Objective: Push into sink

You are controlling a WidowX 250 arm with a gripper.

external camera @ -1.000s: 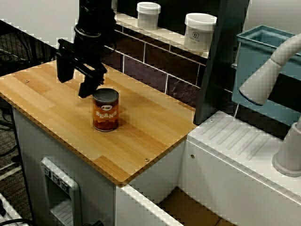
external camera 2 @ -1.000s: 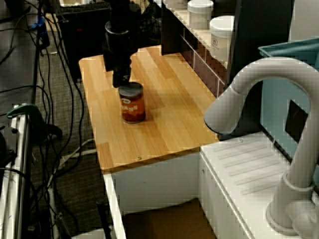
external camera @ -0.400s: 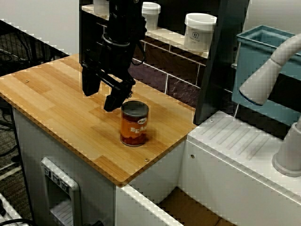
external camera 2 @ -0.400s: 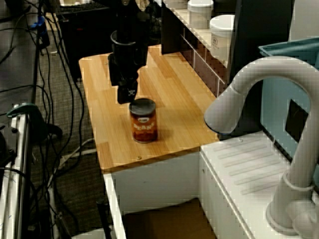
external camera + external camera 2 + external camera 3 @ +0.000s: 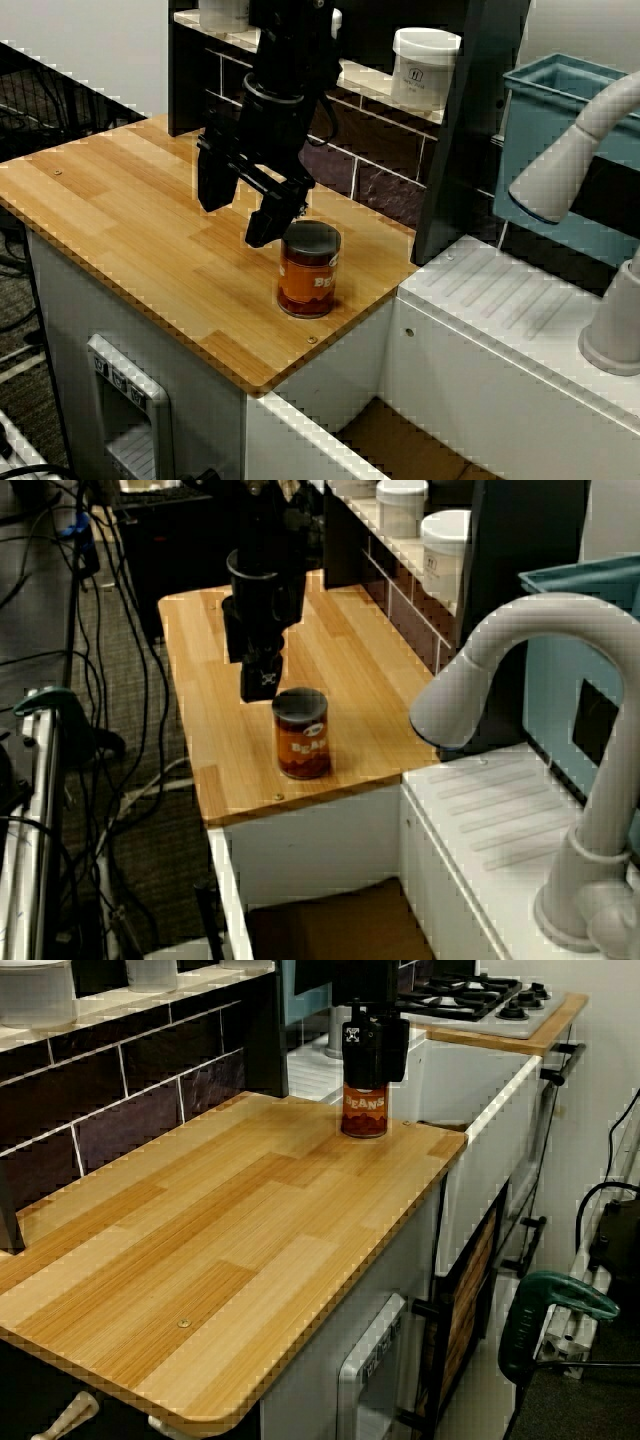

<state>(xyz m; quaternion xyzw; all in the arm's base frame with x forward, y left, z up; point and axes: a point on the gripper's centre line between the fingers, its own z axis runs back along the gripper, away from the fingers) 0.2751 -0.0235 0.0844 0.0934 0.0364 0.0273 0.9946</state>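
Front view: the end effector (image 5: 255, 205), fingers apart and holding nothing, stands just behind the upright bean can (image 5: 309, 270), near the desk (image 5: 120, 230) edge.

Faucet-side view: contact is high on the can; it may tip and roll off-line.

Desk-level view: the sink (image 5: 490, 1100) lies beyond; an off-centre push could send the can off the front edge.

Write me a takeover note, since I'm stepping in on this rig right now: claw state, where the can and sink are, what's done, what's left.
Claw: open, empty, fingers pointing down, right behind the bean can.
Can: upright on the wooden counter, near the corner by the sink, not yet over the edge.
Sink: below the counter's edge, only its brown floor shows; nothing visible in it.
Left: push the can past the edge so it drops into the sink.
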